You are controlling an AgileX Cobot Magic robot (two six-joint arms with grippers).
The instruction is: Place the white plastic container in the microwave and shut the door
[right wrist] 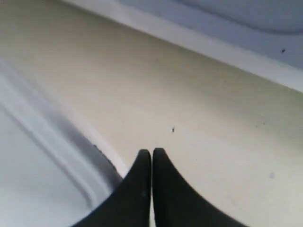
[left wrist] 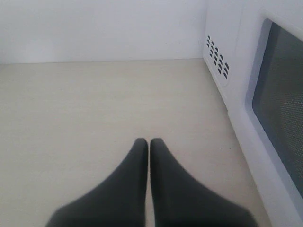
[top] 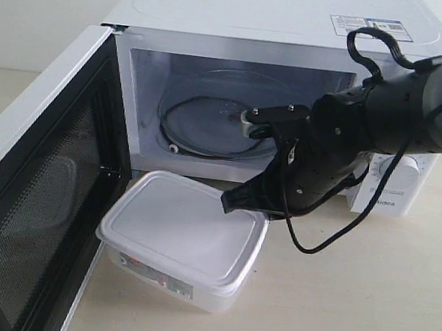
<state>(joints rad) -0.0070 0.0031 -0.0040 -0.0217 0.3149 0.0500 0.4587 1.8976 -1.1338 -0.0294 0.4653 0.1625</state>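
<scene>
- The white plastic container (top: 184, 238) sits on the surface (top: 365, 304) just in front of the microwave (top: 288, 12), lid on, its label side facing away from the oven; it is not yet inside
- The door (top: 29, 215) is swung wide open, and its lower edge is close beside the container's near-left corner
- The right end effector (top: 229, 203) is clenched, tips pressed together with nothing between them, and sits at the container's far-right rim; in the right wrist view the tips (right wrist: 151, 158) lie just beside the lid's edge, but I cannot tell if they touch it
- The left end effector (left wrist: 149, 144) is clenched too and empty, well above bare surface beside the outer face of the door
- Judged risk: clenched tips cannot grasp the box, so it could only be nudged or scooped, and a push at one corner would likely spin it rather than move it straight
- Judged risk: the cavity floor and glass turntable (top: 202, 119) sit above the surface, so a sliding box could butt against the front sill and tip or pop its lid
- Judged risk: the smooth lid offers little grip, and tips pressing down on it may skid off
- Judged risk: the slack black cable (top: 316, 243) hanging under the right arm could snag the box's corner or the oven's front edge
- Judged risk: if the door swings before the box is fully in and the right arm is out, it would jam on either one
</scene>
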